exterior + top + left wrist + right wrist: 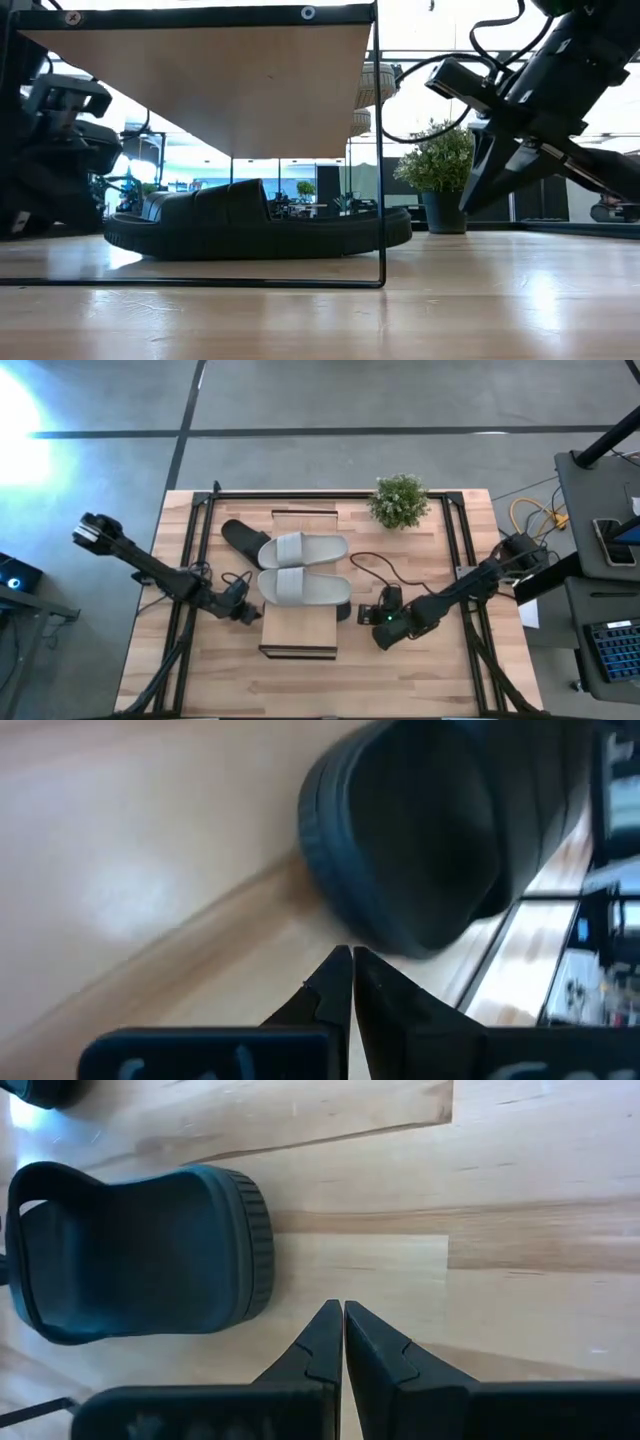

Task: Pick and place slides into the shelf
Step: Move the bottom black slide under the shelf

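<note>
Two light grey slides (pixel 303 548) (pixel 303 586) lie side by side on the shelf's plank top (pixel 300 635). One black slide (pixel 243 537) sticks out on the table at the shelf's left. The other black slide (pixel 260 220) lies on the table under the plank, and its end (pixel 343 610) shows at the shelf's right. My left gripper (pixel 250 614) is shut, low at the shelf's left side, with a black slide (pixel 410 840) just ahead of its tips (pixel 350 955). My right gripper (pixel 470 205) is shut, tilted down at the shelf's right. It points at the black slide's end (pixel 140 1250), a short gap away.
A potted plant (pixel 400 500) stands at the table's far edge, right of the shelf. Dark cables (pixel 375 565) loop over the table between the shelf and the right arm. The shelf's thin dark frame post (pixel 380 150) crosses in front of the slide under the plank in the low view.
</note>
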